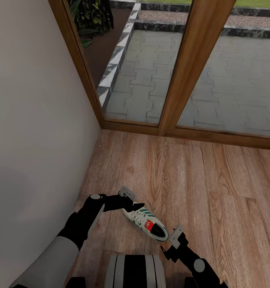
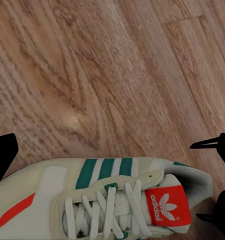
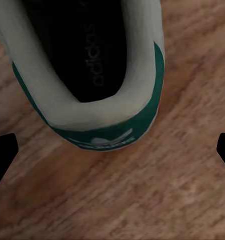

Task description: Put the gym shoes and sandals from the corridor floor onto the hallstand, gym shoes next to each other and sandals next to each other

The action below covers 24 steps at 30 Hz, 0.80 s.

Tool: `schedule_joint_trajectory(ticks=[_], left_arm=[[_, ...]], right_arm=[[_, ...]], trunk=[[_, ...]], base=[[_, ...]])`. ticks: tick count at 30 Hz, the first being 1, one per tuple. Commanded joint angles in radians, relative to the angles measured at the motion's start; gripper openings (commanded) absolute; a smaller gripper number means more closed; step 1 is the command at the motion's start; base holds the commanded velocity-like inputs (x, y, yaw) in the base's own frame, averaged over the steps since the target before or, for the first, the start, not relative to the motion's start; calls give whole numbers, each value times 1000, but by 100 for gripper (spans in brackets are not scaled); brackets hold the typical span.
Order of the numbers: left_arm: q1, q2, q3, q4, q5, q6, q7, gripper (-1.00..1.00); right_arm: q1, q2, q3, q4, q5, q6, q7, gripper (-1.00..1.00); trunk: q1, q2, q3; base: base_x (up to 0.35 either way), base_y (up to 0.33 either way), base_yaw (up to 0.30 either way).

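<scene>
One gym shoe (image 1: 146, 224) is seen lying on the corridor floor (image 1: 199, 180), flanked at its toe by the left gripper (image 1: 129, 200) and at its heel by the right gripper (image 1: 175, 236), both spread wide and empty, apparently for pickup.

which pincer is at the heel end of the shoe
The right pincer: it sits by the gym shoe heel, whose green heel tab shows in its wrist view. The left pincer is at the toe end, over the laces.
</scene>
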Motion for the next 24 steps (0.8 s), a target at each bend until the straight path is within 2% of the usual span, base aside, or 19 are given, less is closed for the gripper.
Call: schedule_joint_trajectory(ticks=[1, 24], left_arm=[[0, -1, 2, -2, -7, 5, -5, 100], [0, -1, 3, -2, -7, 5, -5, 100]], right_arm=[[0, 0, 0, -1, 11, -4, 2, 100], [0, 0, 0, -1, 11, -4, 2, 100]], trunk=[[0, 0, -1], [0, 0, -1]], base=[[7, 5, 0], [23, 22, 0]])
